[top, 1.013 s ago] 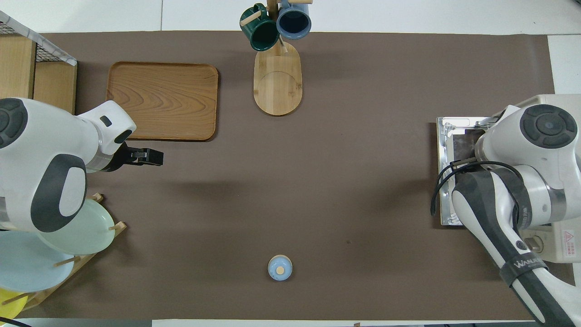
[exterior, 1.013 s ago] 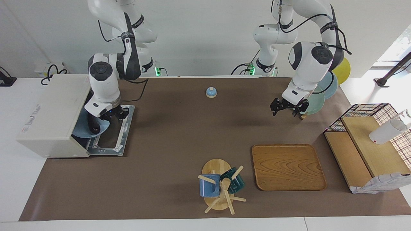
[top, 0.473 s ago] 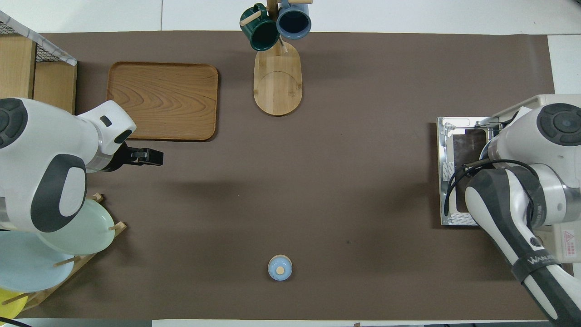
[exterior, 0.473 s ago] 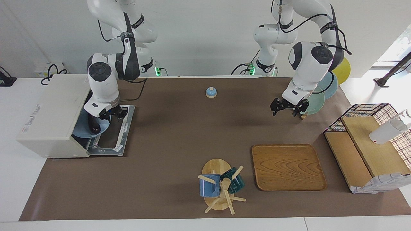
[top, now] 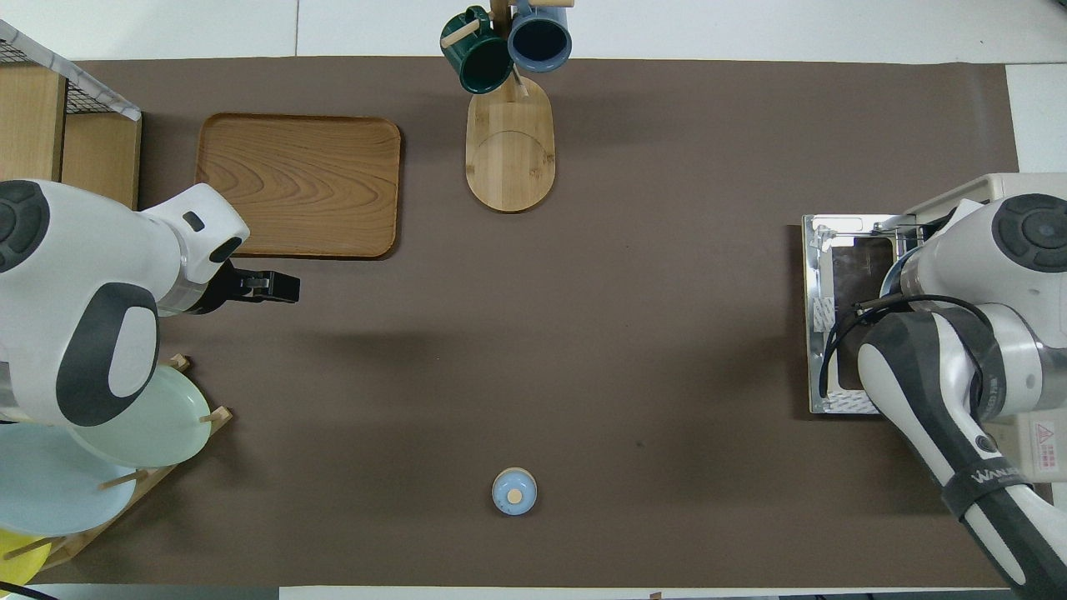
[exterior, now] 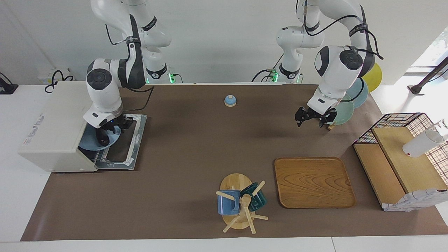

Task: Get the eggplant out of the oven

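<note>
Eggplant (exterior: 102,137), a small slender dark purple-black vegetable, lies on a pale blue plate (exterior: 91,144) at the mouth of the boxy cream-white toaster oven (exterior: 57,122), which stands at the right arm's end of the table (exterior: 196,147). The oven's glass-windowed door (exterior: 127,147) is folded down flat onto the brown table cover. The right hand (exterior: 113,128) is down at the oven's opening, directly over the plate and the upper end of the eggplant; whether its fingers are apart, together or clamped on the eggplant cannot be told, and in the overhead view the arm's wrist hides it.

The left hand (exterior: 312,117) hangs in the air with its fingers apart and nothing between them, over the bare table cover just beside a wooden rack of pale green, blue and yellow plates (exterior: 344,110); that arm waits.

A small blue bell with a wooden knob (exterior: 230,100) sits mid-table near the robots. A rectangular wooden tray (exterior: 314,182) lies farther out, with a wooden mug tree (exterior: 241,206) carrying a blue mug (exterior: 228,202) and a dark teal mug (exterior: 257,198) beside it. A black wire basket with wooden shelves (exterior: 402,161) stands at the left arm's end.
</note>
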